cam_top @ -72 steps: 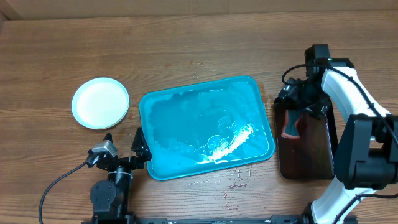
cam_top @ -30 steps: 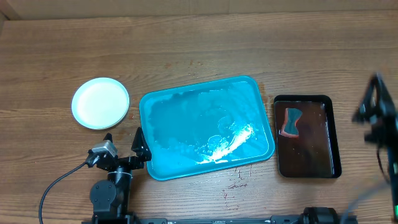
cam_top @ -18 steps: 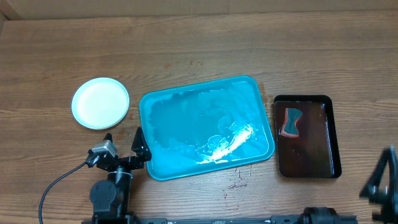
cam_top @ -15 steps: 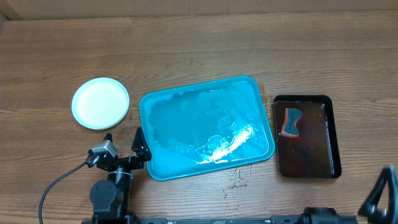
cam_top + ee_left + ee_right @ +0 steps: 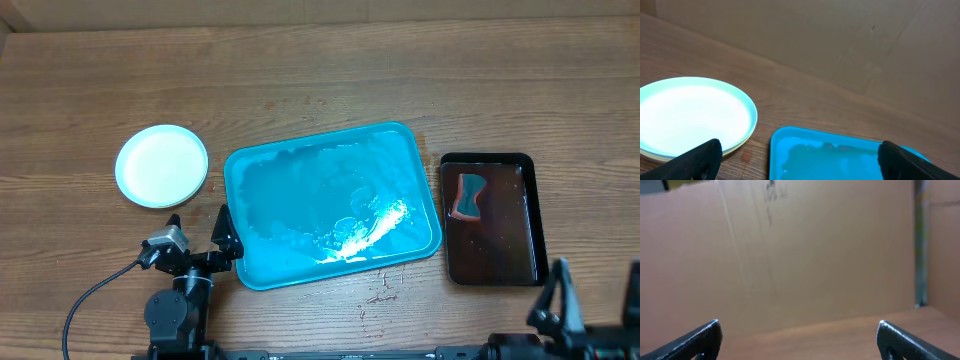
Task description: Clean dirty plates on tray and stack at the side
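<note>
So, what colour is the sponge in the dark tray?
The sponge is grey-blue with a red edge; overhead view shows it best.

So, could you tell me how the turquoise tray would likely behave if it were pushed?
The turquoise tray looks like rigid moulded plastic, so it would probably slide flat rather than flex. The wet sheen and foam streaks inside suggest a slippery surface. Its low raised rim probably offers the best grip.

Left hand low, jaws spread wide, empty, right hand at near right, jaws wide, empty
</note>
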Available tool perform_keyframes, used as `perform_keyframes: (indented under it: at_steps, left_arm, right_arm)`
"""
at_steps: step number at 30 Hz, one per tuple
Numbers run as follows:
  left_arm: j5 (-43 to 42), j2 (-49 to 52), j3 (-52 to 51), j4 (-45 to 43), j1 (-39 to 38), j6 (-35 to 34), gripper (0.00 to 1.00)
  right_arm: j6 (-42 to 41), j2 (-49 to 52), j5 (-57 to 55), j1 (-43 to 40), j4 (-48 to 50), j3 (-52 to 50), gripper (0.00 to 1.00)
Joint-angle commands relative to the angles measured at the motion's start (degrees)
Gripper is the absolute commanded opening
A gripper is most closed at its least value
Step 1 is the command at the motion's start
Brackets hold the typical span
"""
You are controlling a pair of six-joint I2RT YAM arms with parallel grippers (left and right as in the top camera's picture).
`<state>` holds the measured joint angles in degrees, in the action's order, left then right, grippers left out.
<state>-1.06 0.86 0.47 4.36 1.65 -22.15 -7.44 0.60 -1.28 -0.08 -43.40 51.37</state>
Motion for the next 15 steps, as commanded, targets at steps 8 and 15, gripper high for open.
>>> perform_keyframes:
  at_steps: [8,15]
  left_arm:
    - [0.1,-0.6,-0.2,0.1,0.3,0.5,0.99]
    - [0.1,-0.6,-0.2,0.1,0.3,0.5,1.0]
  right_arm:
    - [0.4,-0.4,3.0,3.0,15.4,-13.2,1.0]
    - [0.0,-0.4,5.7,3.0,25.1,-23.8,1.0]
